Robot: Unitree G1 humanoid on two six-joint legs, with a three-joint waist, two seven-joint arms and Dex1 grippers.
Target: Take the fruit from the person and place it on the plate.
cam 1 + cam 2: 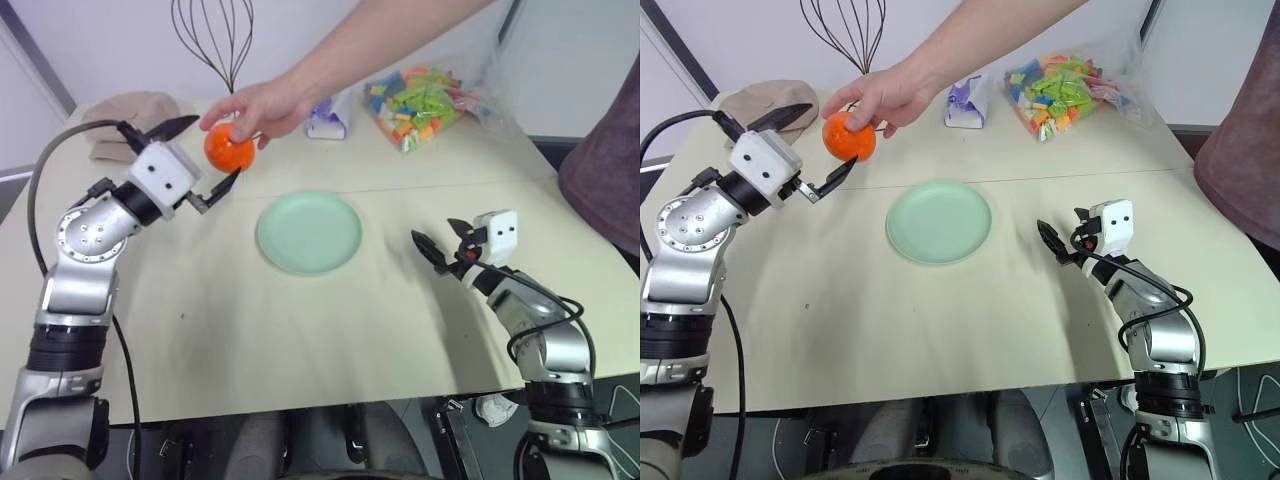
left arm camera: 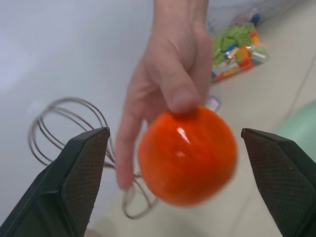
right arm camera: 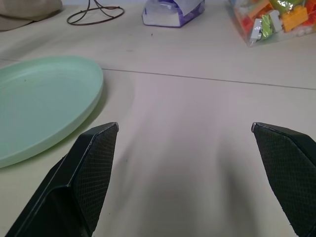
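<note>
The person's hand (image 1: 262, 108) holds the fruit (image 1: 229, 148) in the air above the table's (image 1: 300, 330) far left part, pinched from above by the fingertips. The left gripper (image 1: 200, 155) has its two black fingers spread wide on either side of the fruit — one finger above and behind it, the other below and in front — and in the left wrist view the fruit (image 2: 186, 155) sits between the two pads with a clear gap on each side, so nothing is gripped yet.

The step in hand looks like the handover itself. To do it well, the left gripper should probably settle so the fruit sits centred between the pads, then close on its widest part, away from the person's fingertips (the thumb lies over the top of the fruit, so a high grip risks pinching it). A smooth round skin can slip, so a firm, even squeeze before pulling away seems wise — and the pull should wait until the hand lets go.

The plate (image 1: 309, 232) lies bare near the middle of the table, well apart from the fruit. The right gripper (image 1: 436, 247) hovers over the table to the right of the plate, fingers wide and holding nothing.
</note>
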